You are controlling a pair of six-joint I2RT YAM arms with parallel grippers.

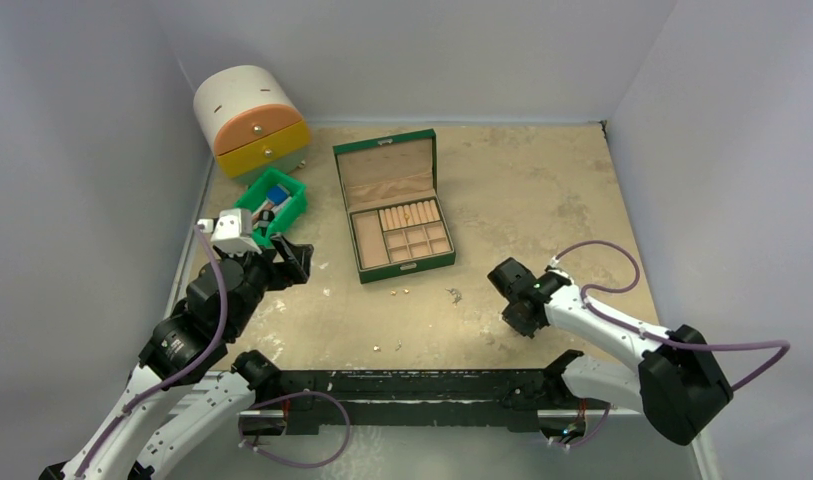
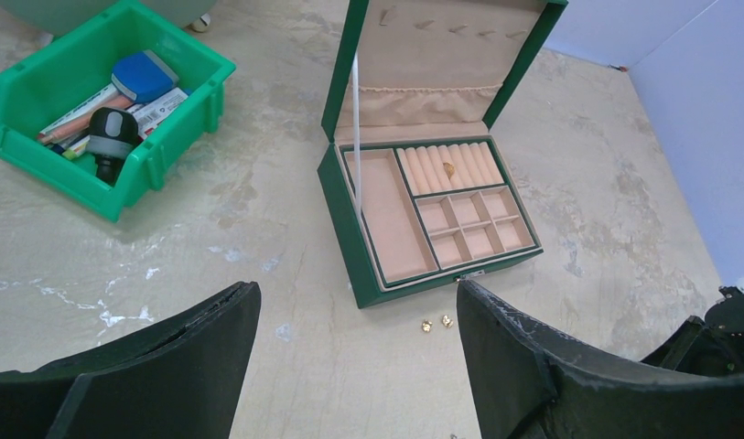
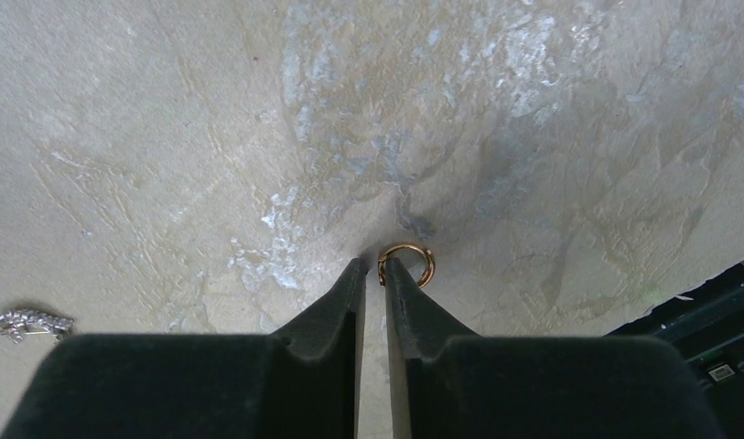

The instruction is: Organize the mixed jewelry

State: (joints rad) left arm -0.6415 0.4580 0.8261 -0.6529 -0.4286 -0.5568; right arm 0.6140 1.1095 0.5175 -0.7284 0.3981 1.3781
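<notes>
Nearest the arms, two small gold bits [image 1: 387, 347] lie close together on the table [image 1: 542, 190], just beyond the black rail [image 1: 412, 382] at its near edge. Right of them the right gripper [image 3: 375, 267] points down at the surface, its fingers [image 3: 331, 320] drawn almost together with only a thin slit between them. A gold ring [image 3: 406, 265] lies flat at the tips with its hole facing up; being round, it has no long axis. Its left edge meets the tip of the right-hand finger, and whether it is actually pinched I cannot tell. The rail lies close behind this gripper. Ahead of it and to its right the table is bare.

A silver charm [image 3: 27, 322] rests well to the left of the ring, its long axis running across the right wrist view. A little farther on, two gold studs [image 2: 436, 323] sit side by side just in front of the jewelry box [image 2: 350, 238].

On the left, the left gripper [image 2: 359, 293] hovers above the table with its fingers [image 2: 194, 347] spread wide, holding and touching nothing.

The box stands open with its lid upright, and one gold piece [image 2: 447, 168] sits in its ring rolls. Beyond and to the left are a green bin [image 2: 38, 137] and a round drawer unit [image 1: 247, 120] against the back corner.
</notes>
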